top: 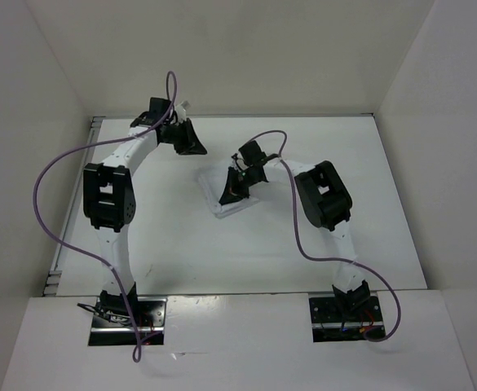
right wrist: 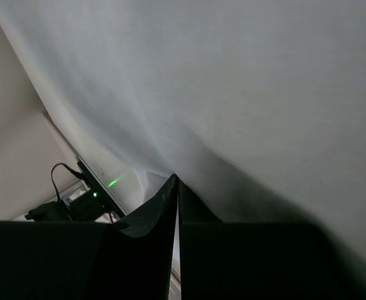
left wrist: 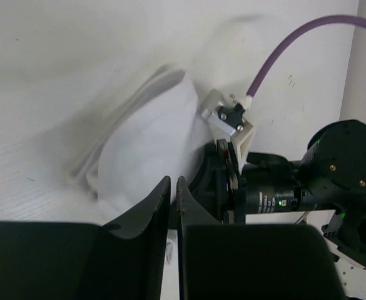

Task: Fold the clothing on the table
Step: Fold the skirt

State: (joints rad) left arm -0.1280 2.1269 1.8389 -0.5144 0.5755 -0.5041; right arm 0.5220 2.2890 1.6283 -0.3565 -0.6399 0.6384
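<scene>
The clothing [top: 224, 202] lies as a small folded bundle near the middle of the table [top: 181, 244], a little left of centre and towards the far side. The right gripper [top: 236, 184] sits on the bundle's near part. In the right wrist view its jaws are pressed together, with white fabric running into the tips and draping across the whole view, so I judge it is pinching a fold of the garment (how many layers it has, the pictures do not show). The left gripper [top: 191, 140] hangs just past the far left corner of the bundle, apart from it, its jaws drawn to a thin slit with nothing between them.

The main risk I see is the pinch itself. If only the top layer is caught, pulling would peel that layer off and undo the shape rather than carry a clean fold. If the bite is shallow, the soft cloth could slide out partway through the move and drop in a heap.

The second risk is the lack of an anchor. With the left arm off the fabric, nothing pins the far side, so a sideways drag could tow the whole bundle across the smooth surface instead of folding it.
</scene>
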